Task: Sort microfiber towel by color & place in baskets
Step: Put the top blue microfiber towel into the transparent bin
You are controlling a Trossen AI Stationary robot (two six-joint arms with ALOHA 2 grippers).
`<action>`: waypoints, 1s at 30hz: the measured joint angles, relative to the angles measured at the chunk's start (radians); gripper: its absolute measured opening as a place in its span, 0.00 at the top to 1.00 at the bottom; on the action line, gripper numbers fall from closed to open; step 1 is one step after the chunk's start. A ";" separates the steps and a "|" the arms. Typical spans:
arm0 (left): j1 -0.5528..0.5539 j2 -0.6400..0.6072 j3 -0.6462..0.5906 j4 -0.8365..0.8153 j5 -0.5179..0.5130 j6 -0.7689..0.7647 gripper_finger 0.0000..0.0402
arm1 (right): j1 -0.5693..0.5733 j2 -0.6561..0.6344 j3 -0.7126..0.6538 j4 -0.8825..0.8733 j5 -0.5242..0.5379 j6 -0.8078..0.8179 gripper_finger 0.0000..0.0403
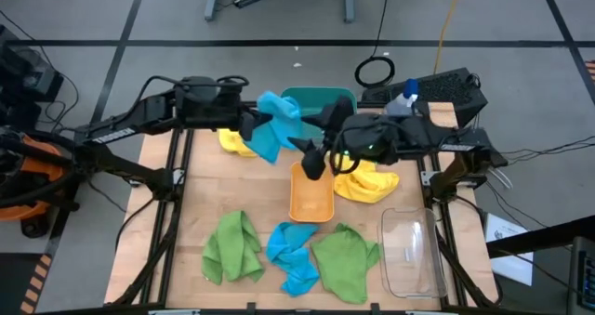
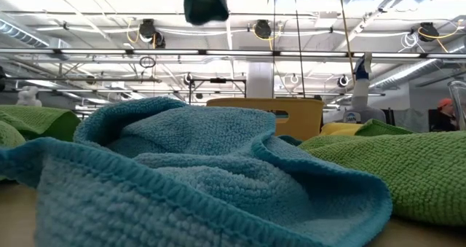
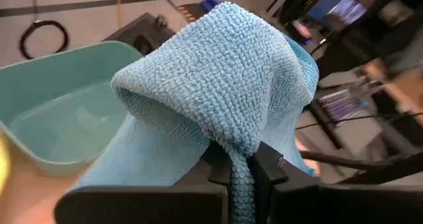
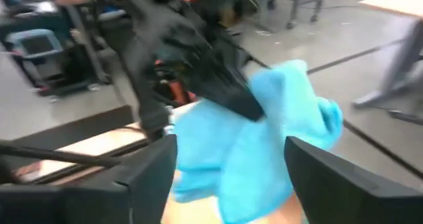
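My left gripper [image 1: 249,127] [image 3: 239,168] is shut on a bright blue towel [image 1: 276,122] and carries it above the table beside the teal basket [image 1: 325,99] [image 3: 59,112]. My right gripper [image 1: 311,162] [image 4: 231,178] is open over the far end of the orange basket [image 1: 311,196], and its wrist view faces the held towel [image 4: 264,138]. One yellow towel [image 1: 234,144] lies under the left arm, another [image 1: 367,182] beside the orange basket. A second blue towel [image 1: 293,255] [image 2: 204,167] and two green towels [image 1: 232,245] [image 1: 346,259] lie near the table's near edge. My left gripper pinches the blue towel between its two fingers [image 3: 218,174] at a bunched fold [image 3: 239,154]. The cloth bulges out beyond the fingertips and drapes down on both sides. The towel is lifted clear of the table, and its slack end [image 2: 204,3] hangs above the table in the low view.
The clear basket [image 1: 414,250] stands at the near right corner. A spray bottle [image 1: 402,101] and a black keyboard-like thing [image 1: 446,87] sit at the far right. The two arms are close together over the table's far middle.
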 joint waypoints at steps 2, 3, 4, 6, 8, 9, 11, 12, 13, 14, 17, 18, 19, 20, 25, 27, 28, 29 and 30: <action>-0.009 -0.017 0.000 -0.001 0.006 -0.001 0.96 | 0.011 0.016 0.008 0.005 0.053 0.000 0.29; -0.013 -0.023 0.000 -0.002 0.006 -0.002 0.96 | 0.014 0.021 0.008 0.011 0.068 0.000 0.28; -0.016 -0.027 0.000 -0.002 0.006 -0.002 0.96 | 0.016 0.028 0.009 0.016 0.070 0.000 0.28; -0.016 -0.032 0.000 -0.008 0.008 -0.001 0.96 | 0.020 0.042 0.009 0.020 0.068 0.000 0.29; -0.016 -0.035 0.000 -0.016 0.008 -0.001 0.96 | 0.030 0.054 0.008 0.027 0.067 0.000 0.30; -0.016 -0.035 0.000 -0.021 0.008 -0.001 0.96 | 0.036 0.061 0.008 0.037 0.066 0.000 0.30; -0.016 -0.035 0.000 -0.042 0.008 -0.001 0.96 | 0.045 0.068 0.008 0.054 0.065 0.005 0.30; -0.016 -0.034 0.000 -0.049 0.008 -0.002 0.96 | 0.047 0.068 0.008 0.054 0.063 0.007 0.30; -0.016 -0.034 0.000 -0.050 0.013 -0.002 0.96 | 0.049 0.068 0.008 0.054 0.064 0.008 0.30; -0.019 -0.034 0.000 -0.050 0.023 -0.002 0.96 | 0.050 0.070 0.008 0.055 0.068 0.008 0.30; -0.025 -0.034 0.000 -0.049 0.037 -0.002 0.96 | 0.049 0.080 0.009 0.056 0.099 -0.027 0.26; -0.027 -0.034 0.000 -0.049 0.039 -0.002 0.96 | 0.048 0.082 0.008 0.054 0.098 -0.041 0.25; -0.031 -0.034 0.000 -0.049 0.042 -0.002 0.96 | 0.043 0.086 0.008 0.054 0.098 -0.052 0.23; -0.031 -0.034 0.000 -0.049 0.052 -0.002 0.96 | 0.036 0.094 0.008 0.056 0.096 -0.060 0.21; -0.031 -0.034 0.000 -0.045 0.116 -0.002 0.96 | -0.002 0.116 0.008 0.040 0.069 -0.068 0.17; -0.031 -0.034 0.000 -0.044 0.119 -0.002 0.96 | -0.016 0.124 0.008 0.030 0.040 -0.067 0.17; -0.031 -0.034 0.000 -0.042 0.120 -0.002 0.96 | -0.023 0.126 0.008 0.021 0.015 -0.063 0.17; -0.031 -0.034 0.000 -0.038 0.120 0.000 0.96 | -0.030 0.132 0.008 0.023 -0.010 -0.056 0.17; -0.031 -0.034 0.000 -0.028 0.120 0.004 0.96 | -0.039 0.140 0.008 0.030 -0.036 -0.048 0.17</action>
